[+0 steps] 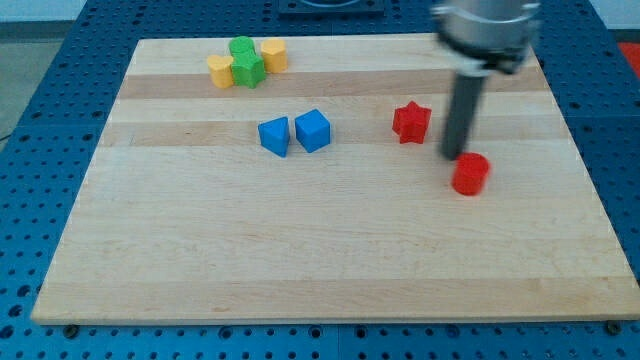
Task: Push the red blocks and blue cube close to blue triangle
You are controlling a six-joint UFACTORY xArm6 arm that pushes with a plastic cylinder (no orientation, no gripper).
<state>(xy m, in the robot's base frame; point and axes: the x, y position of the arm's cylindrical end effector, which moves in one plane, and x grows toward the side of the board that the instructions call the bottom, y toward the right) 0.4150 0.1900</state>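
Note:
A blue triangle [274,136] and a blue cube [313,130] sit side by side, almost touching, left of the board's middle. A red star [411,122] lies to their right. A red cylinder [470,173] lies further right and lower. My tip [453,156] stands between the two red blocks, just up and left of the red cylinder and close to touching it, below and right of the red star.
A cluster of a yellow block [220,71], two green blocks [245,62] and another yellow block [274,54] sits near the board's top edge at the left. The wooden board [330,260] rests on a blue surface.

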